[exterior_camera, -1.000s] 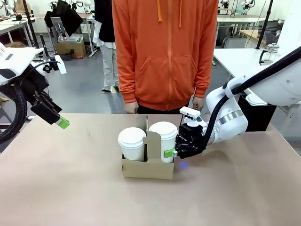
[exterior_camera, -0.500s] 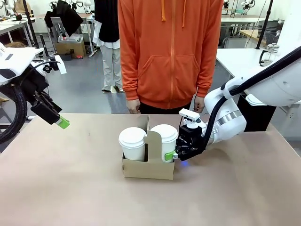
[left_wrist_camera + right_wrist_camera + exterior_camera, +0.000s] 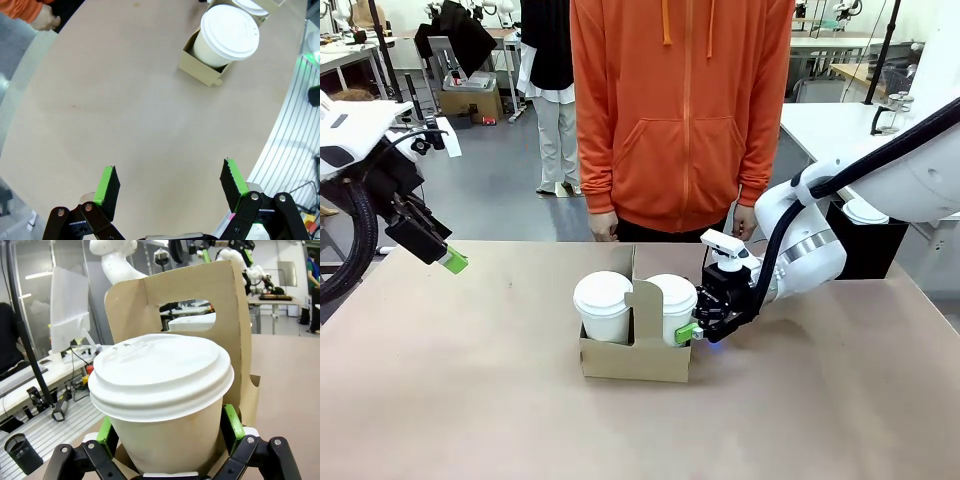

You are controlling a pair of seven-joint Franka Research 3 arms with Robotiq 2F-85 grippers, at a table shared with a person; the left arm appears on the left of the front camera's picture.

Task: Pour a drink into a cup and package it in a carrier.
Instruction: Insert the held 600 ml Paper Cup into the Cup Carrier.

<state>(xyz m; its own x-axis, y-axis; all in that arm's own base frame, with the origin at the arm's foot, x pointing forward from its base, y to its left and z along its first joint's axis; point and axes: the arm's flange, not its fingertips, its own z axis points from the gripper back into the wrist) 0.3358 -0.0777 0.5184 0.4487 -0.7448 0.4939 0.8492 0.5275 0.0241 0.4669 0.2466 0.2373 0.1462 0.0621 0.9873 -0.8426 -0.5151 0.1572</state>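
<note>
Worktop [image 3: 470, 400] mostly bare: wide open tan surface on the left, front and right of the carrier [image 3: 635, 352]. Far edge runs just in front of a person in an orange hoodie [image 3: 680, 110], whose hands hang at that edge. In the left wrist view the curved worktop edge shows along both sides, with bare surface between gripper and carrier.

Carrier: low brown cardboard tray, tall flat centre handle with a cut-out grip, sitting near the worktop middle. Two cups in it, one each side of the handle. Cup on the right [image 3: 671, 308]: plain white paper, white domed lid, upright, seated in its slot. Second cup [image 3: 602, 306] looks the same, also lidded and upright.

Right gripper [image 3: 692, 331] is clamped on the right-hand cup, green pads [image 3: 231, 421] pressing both sides of its wall below the lid. Left gripper [image 3: 448, 259] hangs above the worktop's left edge, well apart from the carrier, fingers spread wide, holding nothing.

Count: two cups, one carrier, two grippers.
</note>
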